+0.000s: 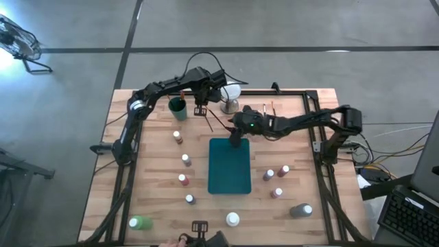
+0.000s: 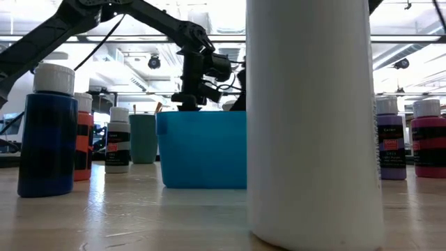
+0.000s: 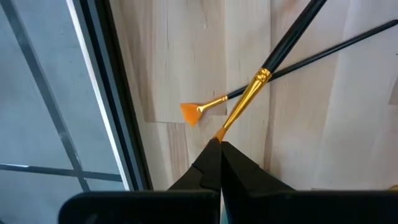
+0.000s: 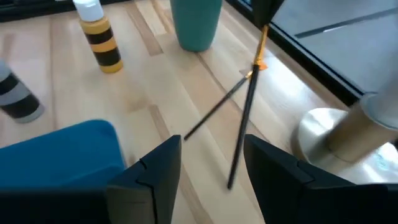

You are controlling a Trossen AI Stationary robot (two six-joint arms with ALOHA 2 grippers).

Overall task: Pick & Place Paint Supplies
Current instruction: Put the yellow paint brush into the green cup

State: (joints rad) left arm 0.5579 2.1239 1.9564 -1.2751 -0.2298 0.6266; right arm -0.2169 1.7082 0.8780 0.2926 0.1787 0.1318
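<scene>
Wooden table (image 1: 158, 171): left end effector (image 3: 217, 144) pinches slanted brush (image 3: 245, 106) by its tip.

Pale wooden plank table (image 1: 158, 199) with a smooth matt finish, black metal frame (image 1: 317, 147) at its edge, brushes (image 3: 292, 37) with glossy black handles and shiny gold metal ferrules, smooth teal plastic tray (image 1: 229, 167), white plastic-capped bottles (image 2: 49, 132), brushed metal base (image 4: 323, 134), matt black gripper fingers (image 4: 149, 174).

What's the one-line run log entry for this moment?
left end effector: shut on brush | right end effector: open, near teal tray | second brush: on table
</scene>
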